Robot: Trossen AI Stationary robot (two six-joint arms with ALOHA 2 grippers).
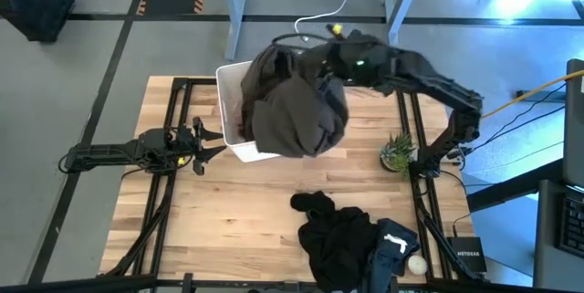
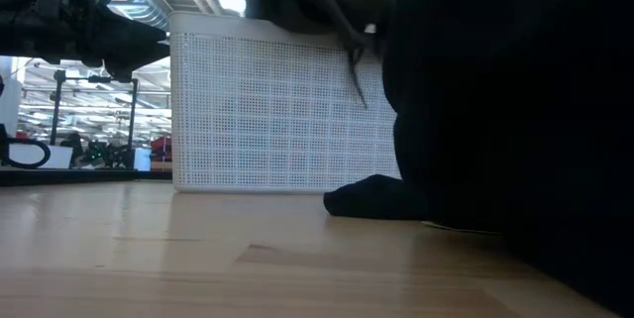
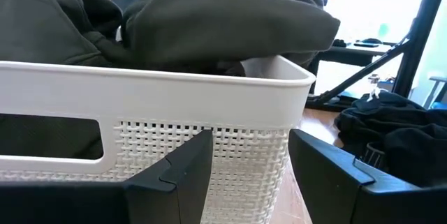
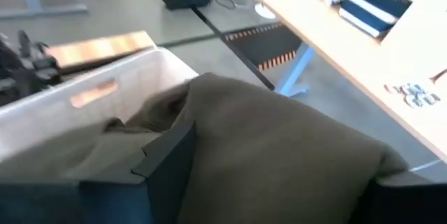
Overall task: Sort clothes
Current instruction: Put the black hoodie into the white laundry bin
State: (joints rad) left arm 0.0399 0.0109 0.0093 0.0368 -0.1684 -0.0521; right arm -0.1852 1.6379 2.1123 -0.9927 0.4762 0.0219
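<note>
A dark olive-brown garment [image 1: 294, 103] is heaped in and over the white perforated bin [image 1: 233, 88], bulging above its rim [image 3: 160, 77]. My right gripper [image 4: 286, 158] is up over the bin's far right side. It is open wide, and the garment's top [image 4: 279, 140] fills the space between its fingers. My left gripper [image 3: 248, 161] waits open at the table's left, pointing level at the bin's wall. A black garment [image 1: 339, 234] and a small navy one [image 1: 392, 243] lie at the table's near right. My right gripper's fingers [image 4: 167, 161] stand wide apart on either side of the olive-brown garment's top. I cannot tell whether they touch it.
A small green spiky plant [image 1: 398, 152] stands by the right arm's base. Bare wooden tabletop [image 1: 237, 211] lies between the bin and the near edge. In the low view the black garment [image 2: 515, 110] fills the right side.
</note>
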